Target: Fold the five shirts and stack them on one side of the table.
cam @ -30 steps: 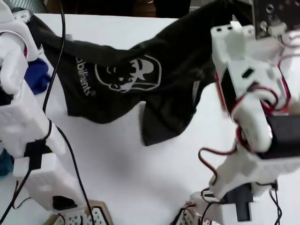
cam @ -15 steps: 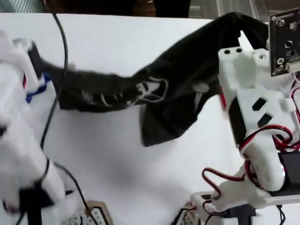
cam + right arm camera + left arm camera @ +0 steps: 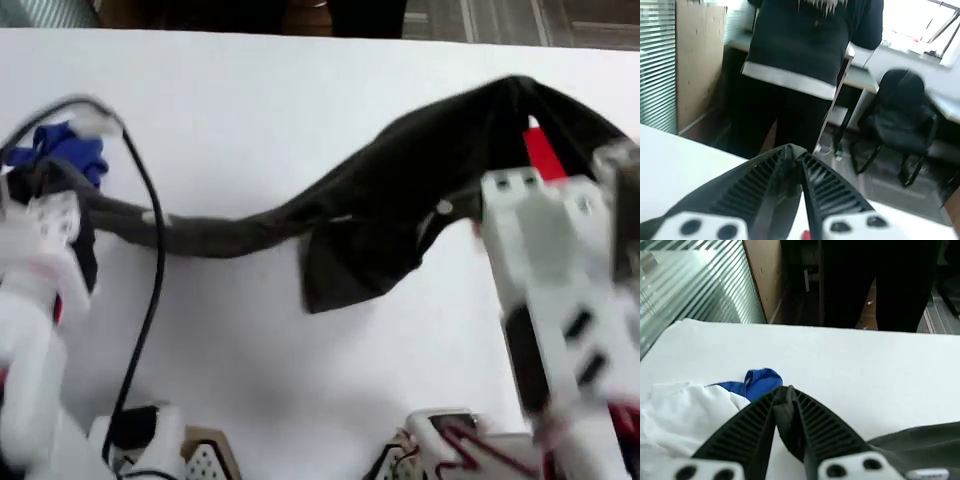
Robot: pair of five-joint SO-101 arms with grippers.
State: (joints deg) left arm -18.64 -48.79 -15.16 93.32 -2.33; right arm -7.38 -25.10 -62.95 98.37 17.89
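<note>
The black shirt (image 3: 400,190) had stretched taut, long axis across the counter (image 3: 250,90), an end clenched in each arm's jaws.

black shirt (image 3: 400,200): pulled into a long twisted band, both ends raised, a loose flap hanging from its middle to the tabletop (image 3: 250,90)
blue shirt (image 3: 65,148): bunched, by the black shirt's left end
white shirt (image 3: 685,410): crumpled, touching the blue shirt there
</note>
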